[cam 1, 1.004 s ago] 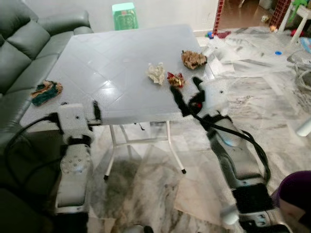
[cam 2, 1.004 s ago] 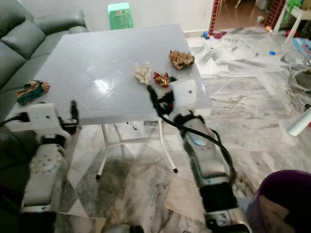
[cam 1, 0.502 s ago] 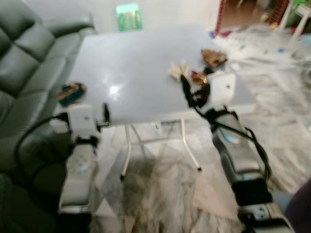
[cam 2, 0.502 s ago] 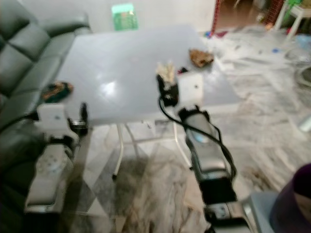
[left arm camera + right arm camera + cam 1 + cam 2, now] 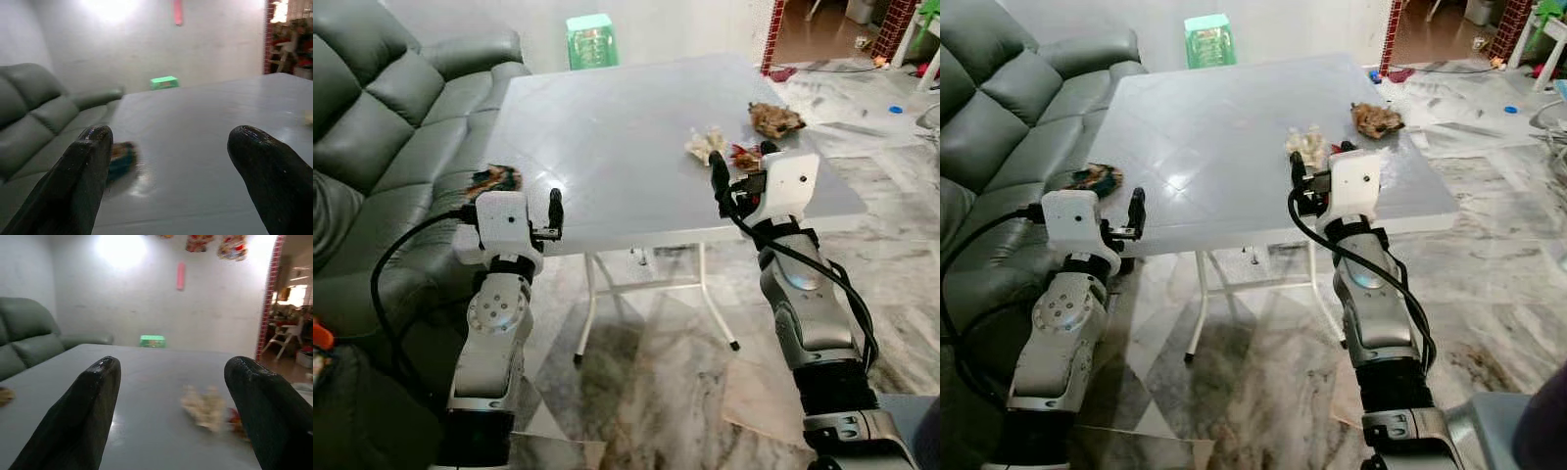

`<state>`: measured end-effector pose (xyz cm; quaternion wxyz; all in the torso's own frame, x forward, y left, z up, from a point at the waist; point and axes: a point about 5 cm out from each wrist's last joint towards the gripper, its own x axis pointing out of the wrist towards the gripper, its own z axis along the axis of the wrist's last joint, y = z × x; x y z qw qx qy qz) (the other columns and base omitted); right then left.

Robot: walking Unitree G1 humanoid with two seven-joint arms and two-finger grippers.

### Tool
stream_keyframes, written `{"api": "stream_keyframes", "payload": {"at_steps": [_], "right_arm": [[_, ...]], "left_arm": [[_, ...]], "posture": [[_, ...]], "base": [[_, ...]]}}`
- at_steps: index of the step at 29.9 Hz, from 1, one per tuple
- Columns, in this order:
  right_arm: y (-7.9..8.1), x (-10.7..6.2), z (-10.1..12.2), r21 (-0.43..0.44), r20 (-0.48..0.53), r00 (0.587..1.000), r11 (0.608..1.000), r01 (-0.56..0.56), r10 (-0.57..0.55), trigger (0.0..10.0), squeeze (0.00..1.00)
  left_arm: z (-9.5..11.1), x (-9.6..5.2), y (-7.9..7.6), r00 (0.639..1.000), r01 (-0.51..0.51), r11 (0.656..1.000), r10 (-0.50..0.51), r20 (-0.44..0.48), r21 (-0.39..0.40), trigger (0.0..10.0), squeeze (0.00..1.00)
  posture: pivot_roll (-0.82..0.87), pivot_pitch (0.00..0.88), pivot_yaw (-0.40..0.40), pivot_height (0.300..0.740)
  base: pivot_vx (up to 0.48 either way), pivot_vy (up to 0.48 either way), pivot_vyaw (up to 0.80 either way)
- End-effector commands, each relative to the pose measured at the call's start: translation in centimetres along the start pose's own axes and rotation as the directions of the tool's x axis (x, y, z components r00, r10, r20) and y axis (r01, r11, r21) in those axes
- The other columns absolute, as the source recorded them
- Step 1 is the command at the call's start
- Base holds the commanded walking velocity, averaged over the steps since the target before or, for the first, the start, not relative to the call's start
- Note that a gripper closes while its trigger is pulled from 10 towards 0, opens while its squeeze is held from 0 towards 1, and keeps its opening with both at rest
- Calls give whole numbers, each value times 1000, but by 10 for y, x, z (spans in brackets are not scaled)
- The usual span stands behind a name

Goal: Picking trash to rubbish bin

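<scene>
On the pale grey table (image 5: 607, 137), a cream crumpled paper (image 5: 707, 145), a red and yellow wrapper (image 5: 745, 157) and a brown crumpled wad (image 5: 774, 119) lie near the right corner. A blue and brown scrap (image 5: 492, 178) sits at the left edge. My right gripper (image 5: 171, 377) is open at the table's near edge, just short of the cream paper (image 5: 205, 404) and the wrapper, holding nothing. My left gripper (image 5: 168, 142) is open at the near left edge, with the blue scrap (image 5: 122, 156) ahead of it, beside one finger.
A dark green sofa (image 5: 382, 127) runs along the table's left side. A green stool (image 5: 591, 41) stands behind the table. White table legs (image 5: 587, 304) rise from the marble floor below my arms. A purple edge (image 5: 1555, 421) shows at the lower right corner.
The camera has swung and steadied, so the whole scene has shifted right in view. Both arms have moved a little at the table's near edge, fingers open. The trash has not moved.
</scene>
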<state>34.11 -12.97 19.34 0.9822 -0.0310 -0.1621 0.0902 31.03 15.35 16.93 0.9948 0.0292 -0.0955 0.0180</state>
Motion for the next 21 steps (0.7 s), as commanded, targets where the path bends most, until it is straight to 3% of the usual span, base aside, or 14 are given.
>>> {"api": "stream_keyframes", "payload": {"at_steps": [1,7,16,21], "right_arm": [[9,3,1,9,1,999,999,-34,34,10000,0],[11,5,3,8,5,999,999,-47,47,10000,0],[12,5,5,7,11,997,997,-73,72,10000,0],[17,6,8,-21,24,994,994,-106,106,10000,0]], "left_arm": [[-3,2,8,999,-37,999,37,-18,9,10000,0],[-4,1,7,999,-51,999,51,-17,13,10000,0],[8,0,8,997,-53,999,53,58,0,10000,0],[11,1,7,996,-48,999,50,70,-22,10000,0]], "posture": [[-2,39,55,740],[-8,42,43,740],[-18,46,31,740],[-21,47,26,740]], "base": [[0,480,0],[0,480,0],[0,0,0],[405,0,0]]}}
